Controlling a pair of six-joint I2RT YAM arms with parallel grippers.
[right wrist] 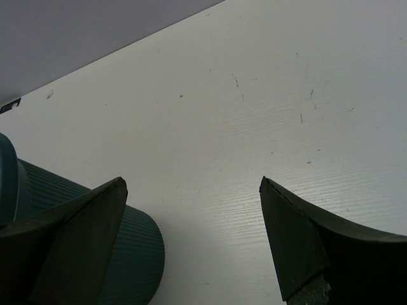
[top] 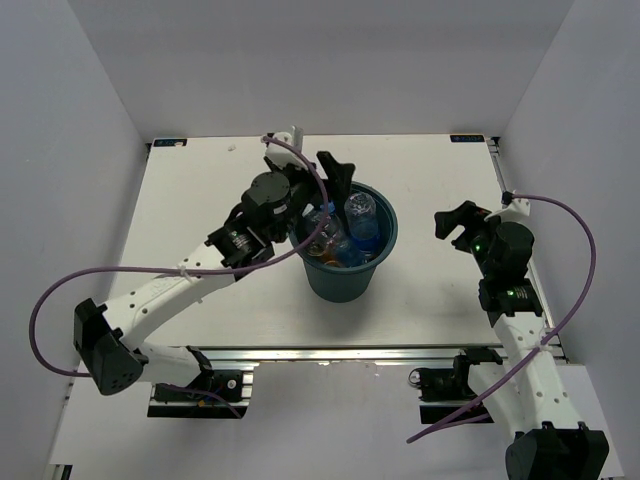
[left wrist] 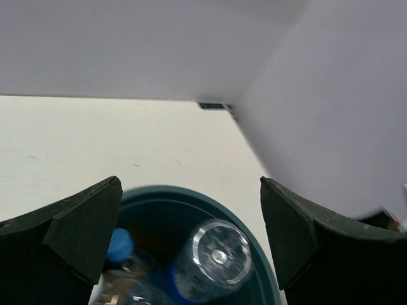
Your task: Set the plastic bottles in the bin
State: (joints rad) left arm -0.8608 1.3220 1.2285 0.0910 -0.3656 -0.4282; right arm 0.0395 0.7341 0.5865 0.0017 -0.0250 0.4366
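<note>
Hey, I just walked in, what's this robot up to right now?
Two arms are clearing plastic bottles into a dark blue-grey bin. Several lie inside it, and I see none left out on the table. The left end effector hovers open and empty over the bin's far rim. The right end effector is open and empty too, above the table to the bin's right.

We've got white arm links point(top: 160, 290) dotted with holes, chunky black joints point(top: 268, 195), a purple cable point(top: 45, 300) looping off each arm, green lights point(top: 478, 243) on the right one, matte black wedge fingers point(left wrist: 76, 235).
</note>
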